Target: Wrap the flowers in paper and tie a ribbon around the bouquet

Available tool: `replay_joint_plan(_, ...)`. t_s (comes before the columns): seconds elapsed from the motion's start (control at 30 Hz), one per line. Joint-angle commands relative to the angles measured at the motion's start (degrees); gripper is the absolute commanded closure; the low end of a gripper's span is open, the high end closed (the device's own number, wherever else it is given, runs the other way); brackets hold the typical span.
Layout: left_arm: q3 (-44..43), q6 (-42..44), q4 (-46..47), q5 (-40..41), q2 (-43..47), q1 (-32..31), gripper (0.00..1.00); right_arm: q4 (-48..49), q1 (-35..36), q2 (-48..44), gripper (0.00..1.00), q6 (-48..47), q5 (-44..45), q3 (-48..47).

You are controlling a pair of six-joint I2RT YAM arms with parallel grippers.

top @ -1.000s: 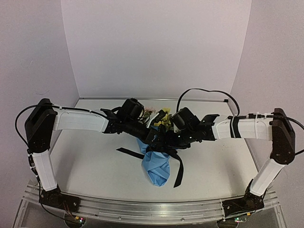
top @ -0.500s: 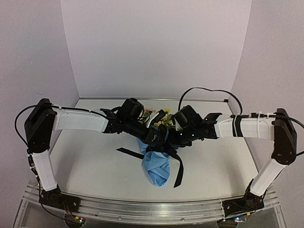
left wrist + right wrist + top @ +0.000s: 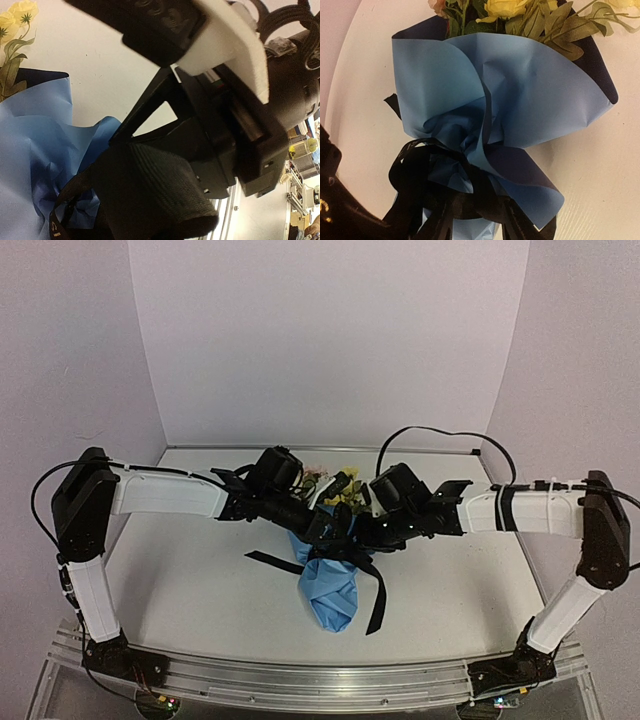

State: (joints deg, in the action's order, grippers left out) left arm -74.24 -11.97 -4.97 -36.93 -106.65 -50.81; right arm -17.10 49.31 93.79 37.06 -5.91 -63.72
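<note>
Found the black two-finger left gripper (image 3: 320,528) shut tight at the pinched waist of the blue-wrapped bouquet (image 3: 332,592), near the middle of the plain white table (image 3: 180,580); could not tell whether shut on anything; could not tell the state of the matching right gripper (image 3: 358,533) either, pressed close on the right of that same waist.

Judged the step in hand to be drawing the knot snug; called for a hold on each tail close to the knot and a slow even pull out to left and right, low along the table, with no upward tug, to avoid lifting the cone or tearing the thin sheet; called too for stopping at a firm, unslipping gather.

Saw the long narrow black ribbon (image 3: 415,170), woven and limp, with pale lettering, looped round the gather, one tail lying out to the left, the other trailing toward the near edge on the right.

Noted the thin smooth paper (image 3: 520,90), light blue on one face and dark navy on the other, creased into soft folds and flaring toward the far side; noted yellow and pale pink flowers (image 3: 505,7) with matte green leaves spilling from that far mouth.
</note>
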Motion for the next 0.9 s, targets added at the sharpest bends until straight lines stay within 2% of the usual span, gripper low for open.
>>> replay_joint_plan(0.0, -2.23, 0.63, 0.06, -0.71, 1.71, 0.01, 1.00, 1.01, -1.31, 2.88, 0.59, -1.95, -0.45, -2.90)
replay_joint_plan(0.13, -2.36, 0.76, -0.11, -0.65, 1.71, 0.01, 1.00, 0.99, -1.50, 5.08, 0.58, -2.26, -2.06, -4.12)
replay_joint_plan(0.2, -2.42, 0.80, -0.16, -0.60, 1.71, -0.02, 1.00, 1.01, -1.52, 5.21, 0.62, -2.16, -2.75, -4.25)
replay_joint_plan(0.4, -2.68, 1.01, -0.56, -1.04, 1.21, 0.01, 1.00, 1.02, -1.50, 3.16, 0.91, -1.95, -2.71, -3.61)
replay_joint_plan(0.5, -2.94, 1.17, -0.81, -1.13, 1.00, 0.01, 1.00, 1.02, -1.52, 2.05, 0.98, -1.95, -2.87, -2.91)
replay_joint_plan(0.87, -3.83, 1.15, -1.55, -1.78, 0.37, 0.01, 1.00, 2.42, -1.51, -2.12, 1.00, -2.49, -3.48, 1.68)
